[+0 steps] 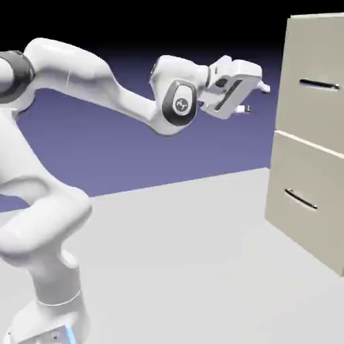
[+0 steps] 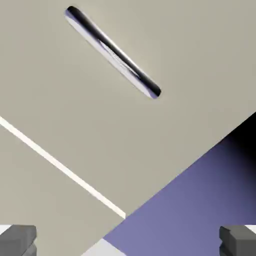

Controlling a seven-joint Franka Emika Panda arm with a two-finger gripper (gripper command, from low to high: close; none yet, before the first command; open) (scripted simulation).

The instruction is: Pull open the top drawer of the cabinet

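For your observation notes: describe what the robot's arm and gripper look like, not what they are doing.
The arm is glossy white, made of rounded, tube-like segments with dark grey bands at some joints. A grey round cap with a small white mark sits on the wrist. The gripper has a white boxy body with a dark slot and small grey, blocky fingertips. No cables show.

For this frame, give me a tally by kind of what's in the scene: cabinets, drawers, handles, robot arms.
Cabinet: 1
Drawers: 2, the top drawer and the lower drawer
Dark bar handles: 2, the top handle and the lower handle
Robot arm: 1, its gripper open with fingers short of the cabinet
Total: 6
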